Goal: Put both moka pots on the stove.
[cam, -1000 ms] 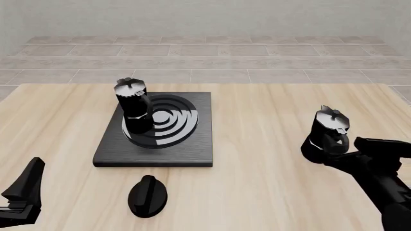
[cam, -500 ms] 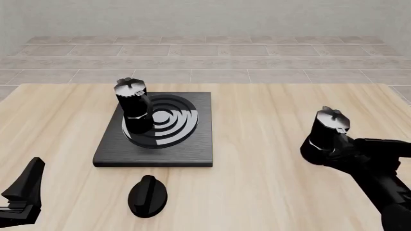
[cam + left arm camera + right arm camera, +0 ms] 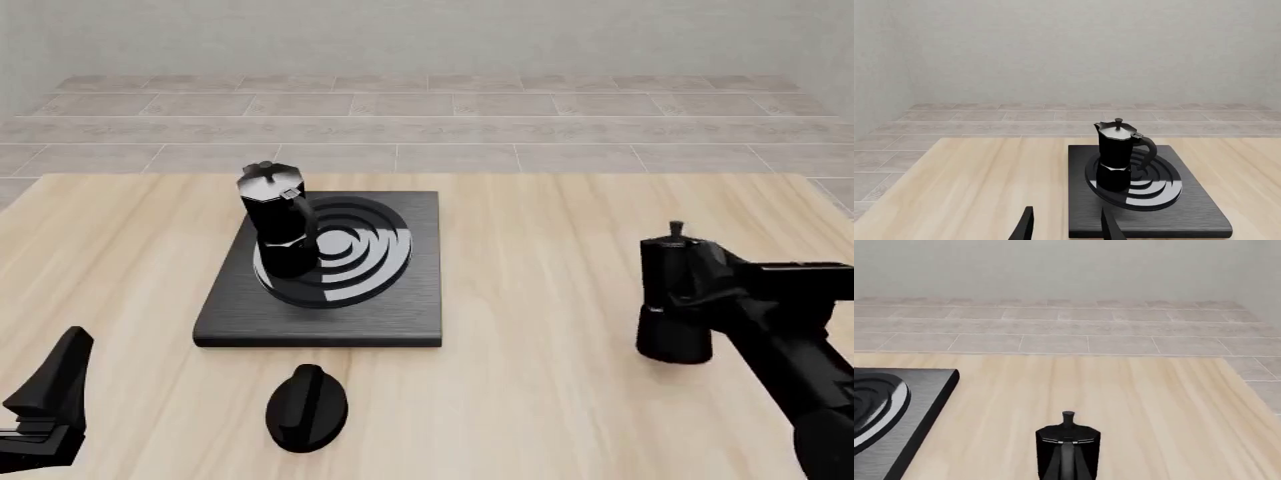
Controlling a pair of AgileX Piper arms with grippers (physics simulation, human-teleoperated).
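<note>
— Pale wooden tabletop (image 3: pixel 534 400), grey tiled floor and plain wall behind. Anything on the stove (image 3: pixel 227 318)?

— One moka pot (image 3: pixel 276 229) upright on the left part of the burner rings (image 3: pixel 360 250), handle turned toward the ring centre. Same pot seen from the left wrist (image 3: pixel 1119 155), standing on the rings with the handle sticking out sideways.

— And the second pot (image 3: pixel 671 300)?

— On the right side of the tabletop, well apart from the stove, upright in the front view. Whether resting on the wood or raised off it, cannot tell.

— Held?

— Right pincer (image 3: pixel 714 290) up against its handle side, black on black, but clamped on the handle. From the right wrist, just the lid and knob of that pot (image 3: pixel 1067 440) close in front, stove corner (image 3: pixel 927 390) off to one side.

— Left pincer (image 3: pixel 47 400)?

— Low at the near left corner of the tabletop, away from everything. Fingers (image 3: pixel 1025 226) apart in the wrist view, nothing between them.

— Anything else?

— Low black oval knob (image 3: pixel 307 405) lying on the wood just in front of the stove's near edge
</note>
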